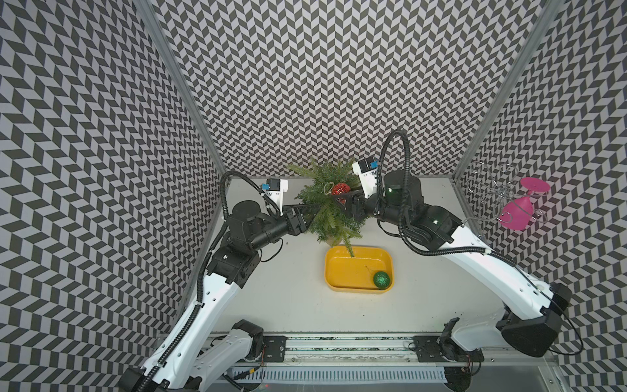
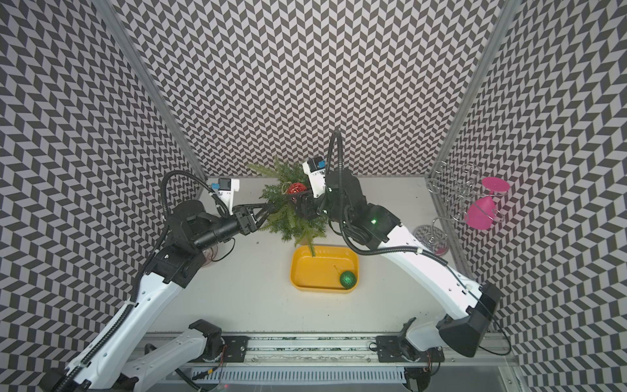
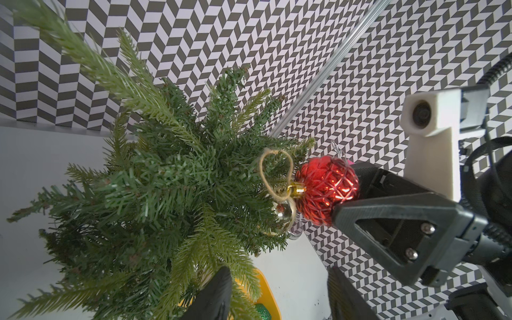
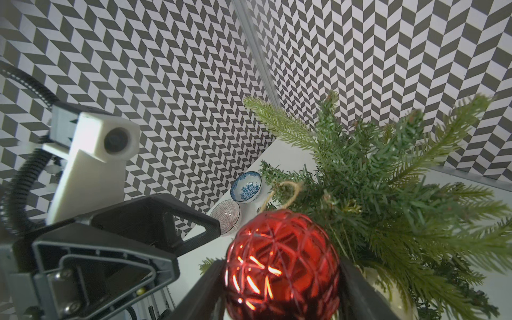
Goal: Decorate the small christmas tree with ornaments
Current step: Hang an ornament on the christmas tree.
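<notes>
The right gripper (image 3: 344, 189) clamps the red ornament (image 3: 322, 191) at the edge of the small christmas tree (image 3: 166, 188), its string loop (image 3: 275, 169) lying on the branches. A gold ornament (image 3: 284, 216) sits half hidden in the tree. The left gripper (image 3: 277, 271) stands with jaws apart near the tree's low branches.

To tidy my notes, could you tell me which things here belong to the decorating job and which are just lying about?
Job: tree, red bauble, gold bauble, green bauble, yellow tray.
Lying about: pink glass, wire rack, blue bowl, striped bowl.

Tree branch (image 1: 349, 249) across yellow tray's (image 1: 339, 275) far rim
</notes>
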